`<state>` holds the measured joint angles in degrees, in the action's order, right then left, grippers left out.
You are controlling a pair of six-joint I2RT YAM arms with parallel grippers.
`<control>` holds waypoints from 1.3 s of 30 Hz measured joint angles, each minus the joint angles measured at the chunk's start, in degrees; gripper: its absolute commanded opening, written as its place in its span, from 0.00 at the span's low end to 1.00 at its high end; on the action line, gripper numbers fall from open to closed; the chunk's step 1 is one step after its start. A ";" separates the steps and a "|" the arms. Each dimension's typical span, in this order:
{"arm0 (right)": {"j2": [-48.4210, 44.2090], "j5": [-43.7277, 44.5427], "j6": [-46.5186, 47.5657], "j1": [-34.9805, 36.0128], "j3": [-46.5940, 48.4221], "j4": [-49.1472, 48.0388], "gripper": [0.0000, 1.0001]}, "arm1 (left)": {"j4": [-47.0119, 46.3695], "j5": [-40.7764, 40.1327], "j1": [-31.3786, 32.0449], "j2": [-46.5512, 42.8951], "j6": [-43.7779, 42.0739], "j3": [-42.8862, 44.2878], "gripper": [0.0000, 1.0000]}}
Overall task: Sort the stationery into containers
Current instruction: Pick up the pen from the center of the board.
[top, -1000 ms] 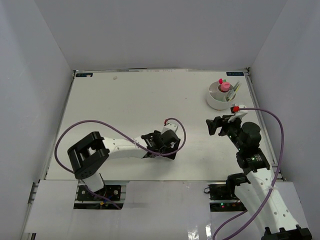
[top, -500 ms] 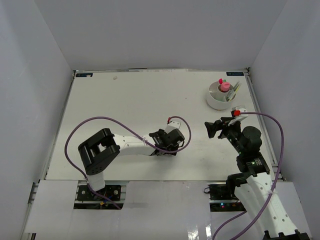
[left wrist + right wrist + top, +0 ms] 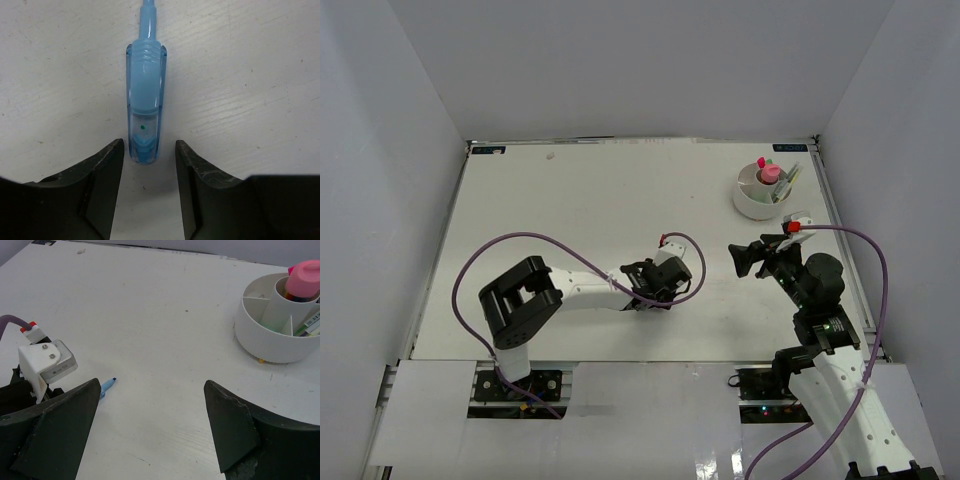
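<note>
Left gripper (image 3: 149, 150) has its jaws partly apart, one finger on each side of the end of the blue pen (image 3: 145, 100). A thin gap shows on both sides, so nothing is clamped. The pen lies flat on the table (image 3: 570, 200), well apart from the white tub (image 3: 756, 207), to its near-left, and a broad stretch of table separates them. Just near of the tub hangs the right gripper (image 3: 151, 390), jaws wide apart, holding nothing. The tub stands close to the table's far right corner.
</note>
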<state>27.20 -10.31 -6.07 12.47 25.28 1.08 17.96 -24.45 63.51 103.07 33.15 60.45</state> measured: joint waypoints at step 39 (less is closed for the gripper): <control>15.78 -18.05 0.02 0.02 3.43 -0.70 0.90 | -5.49 -2.12 -0.52 -11.06 -12.70 -4.31 0.31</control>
<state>42.98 -28.36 -6.04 12.49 28.71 0.38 12.47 -26.57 62.98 92.01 20.45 56.14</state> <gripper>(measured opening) 0.903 0.355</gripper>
